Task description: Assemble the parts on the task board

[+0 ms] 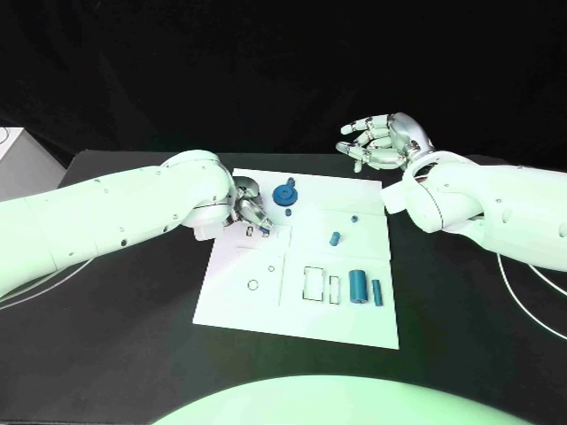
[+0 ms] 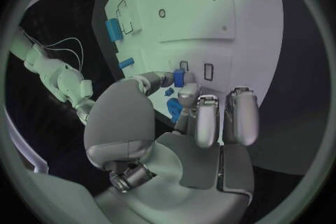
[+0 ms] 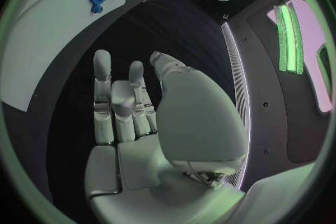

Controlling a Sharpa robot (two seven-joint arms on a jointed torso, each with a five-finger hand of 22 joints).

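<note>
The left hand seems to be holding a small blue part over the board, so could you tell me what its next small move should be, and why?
Probably lower the small blue part into the rectangular slot just beside it. The left hand pinches it in its fingers right above the task board, while the right hand is lifted clear, holding nothing.

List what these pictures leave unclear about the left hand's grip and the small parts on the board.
- Head view: the left hand has its fingertips in view at the small blue part, but their exact height above the board is hard to judge.
- Left wrist view: a small blue piece sits between the fingers; its shape is too small to tell.
- Head view: the tiny blue part is too small to identify.
</note>
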